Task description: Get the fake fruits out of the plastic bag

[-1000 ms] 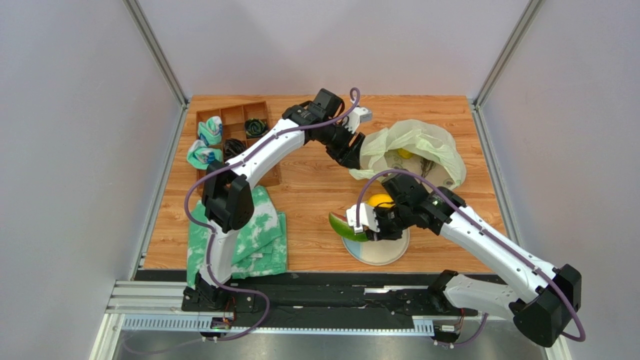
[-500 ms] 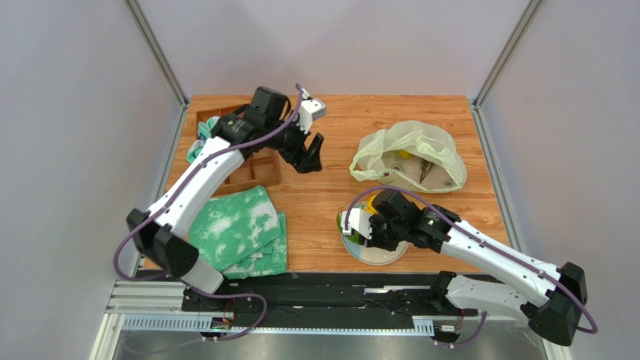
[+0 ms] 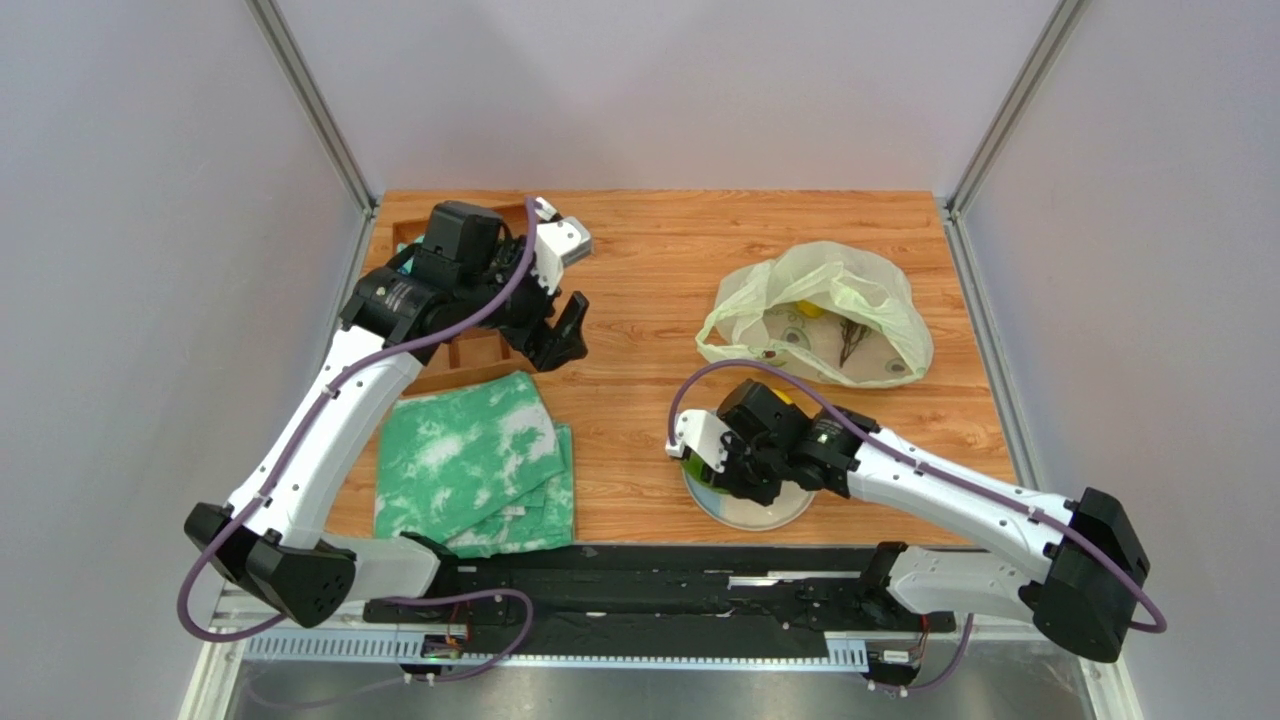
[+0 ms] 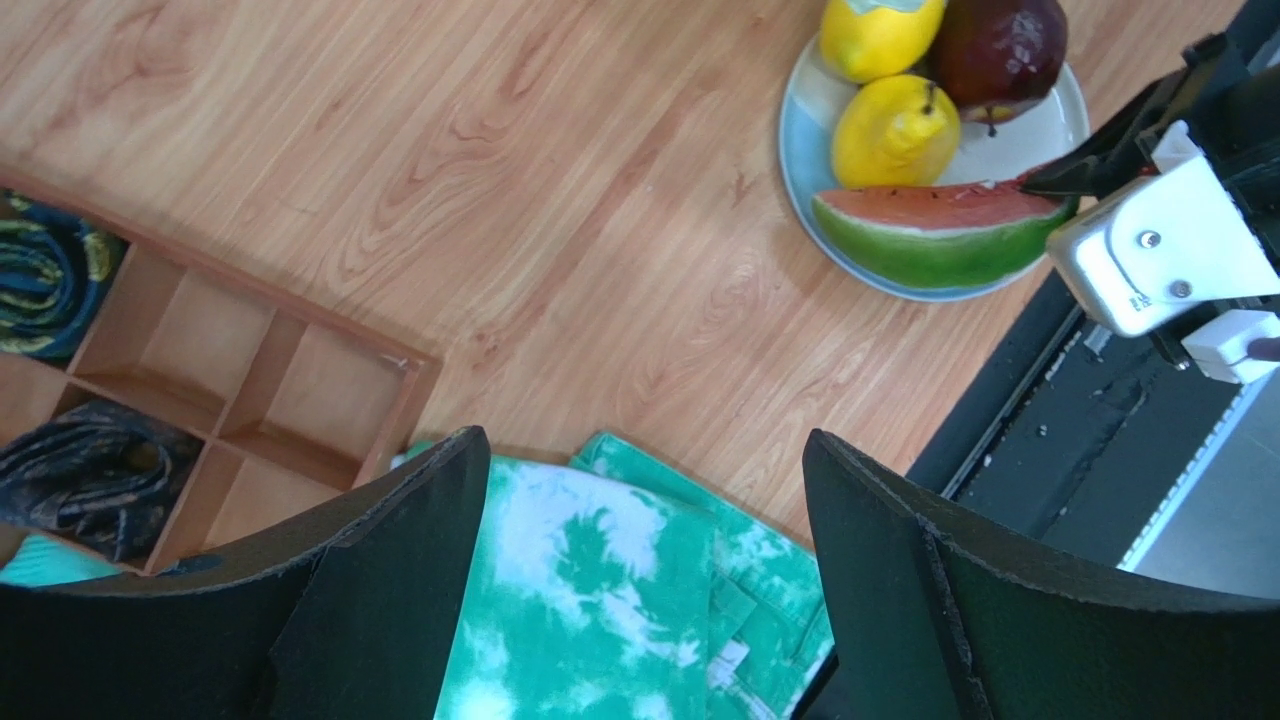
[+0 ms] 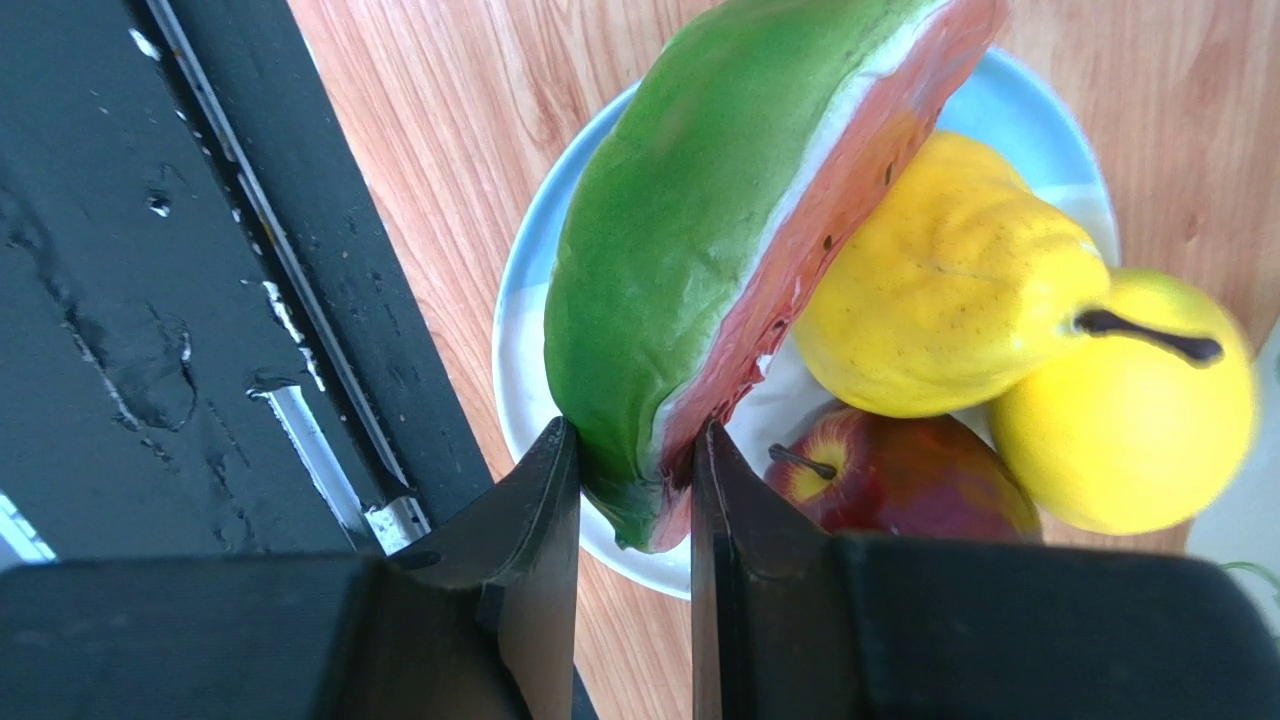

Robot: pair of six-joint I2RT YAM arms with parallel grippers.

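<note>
The pale yellow-green plastic bag (image 3: 819, 293) lies open at the back right, with a yellow fruit (image 3: 809, 311) and a brown bunch (image 3: 851, 339) showing inside. My right gripper (image 5: 631, 465) is shut on the end of the red-green watermelon slice (image 5: 706, 255), holding it over the near rim of the blue-and-cream plate (image 5: 526, 345). The yellow pear (image 5: 947, 293), lemon (image 5: 1142, 405) and dark red apple (image 5: 902, 480) lie on the plate. My left gripper (image 4: 643, 450) is open and empty, above the table's left side, far from the bag.
A green-and-white folded cloth (image 3: 473, 465) lies at the front left. A wooden divider box (image 4: 226, 375) with dark coiled items stands at the back left, partly under my left arm. The black rail (image 3: 646, 578) runs along the table's front edge, close to the plate.
My left arm swung left, away from the bag, to above the box and cloth. My right gripper moved the watermelon slice down, still above the plate.
</note>
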